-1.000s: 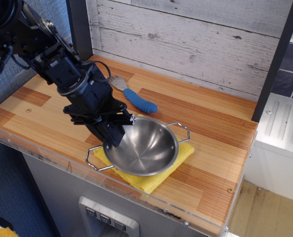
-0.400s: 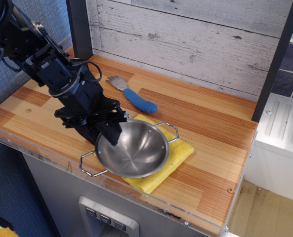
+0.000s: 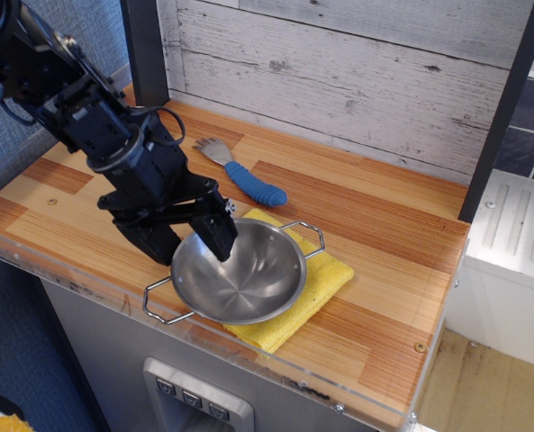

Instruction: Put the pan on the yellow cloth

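The shiny steel pan point(image 3: 244, 283) rests with its right part on the yellow cloth point(image 3: 328, 277); its left part and one wire handle point(image 3: 161, 304) hang past the cloth toward the counter's front edge. My black gripper point(image 3: 187, 248) is open at the pan's left rim. One finger point(image 3: 219, 236) is inside the bowl and the other point(image 3: 151, 241) is outside it. The cloth lies flat near the front edge, mostly covered by the pan.
A blue-handled metal utensil point(image 3: 253, 184) lies behind the pan on the wooden counter point(image 3: 384, 234). A clear plastic lip point(image 3: 86, 288) runs along the front edge. A plank wall stands at the back, with a dark post point(image 3: 145, 49) at the back left.
The pan slid left and toward the front edge with my gripper, so less of it covers the cloth. The jaws, closed on the rim before, have spread apart.
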